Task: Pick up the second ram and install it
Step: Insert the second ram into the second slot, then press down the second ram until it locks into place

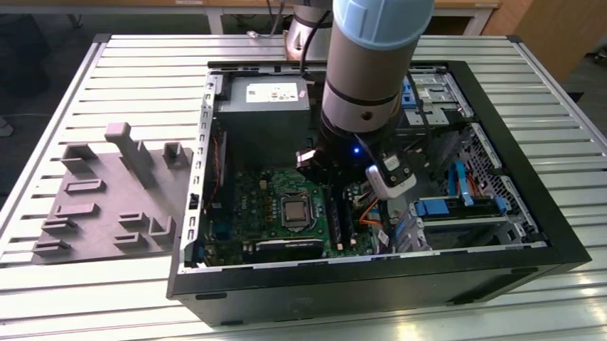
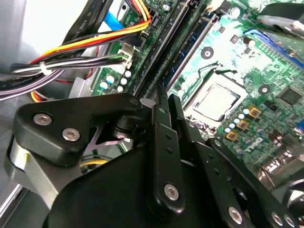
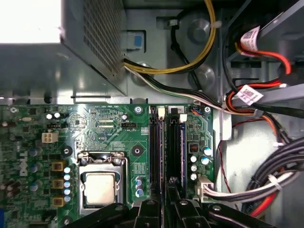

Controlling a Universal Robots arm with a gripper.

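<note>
My gripper (image 2: 167, 98) is down inside the open computer case (image 1: 379, 273), over the long black memory slots (image 3: 156, 147) of the green motherboard (image 3: 109, 137). Its two black fingers (image 3: 150, 209) stand close together, not yet shut on the second ram (image 3: 167, 183), a thin dark stick standing in its slot. The stick runs on from the fingertips along the slots (image 2: 183, 57), beside the processor socket (image 2: 216, 102). In the exterior view the arm's wrist (image 1: 360, 121) hides the gripper and the stick.
Bundles of coloured cables (image 3: 266, 185) lie close beside the slots, and the grey power supply (image 1: 261, 106) sits behind the board. Blue drive brackets (image 1: 446, 207) fill the exterior view's right side of the case. A grey fixture block (image 1: 114, 192) stands on the slatted table at the exterior view's left.
</note>
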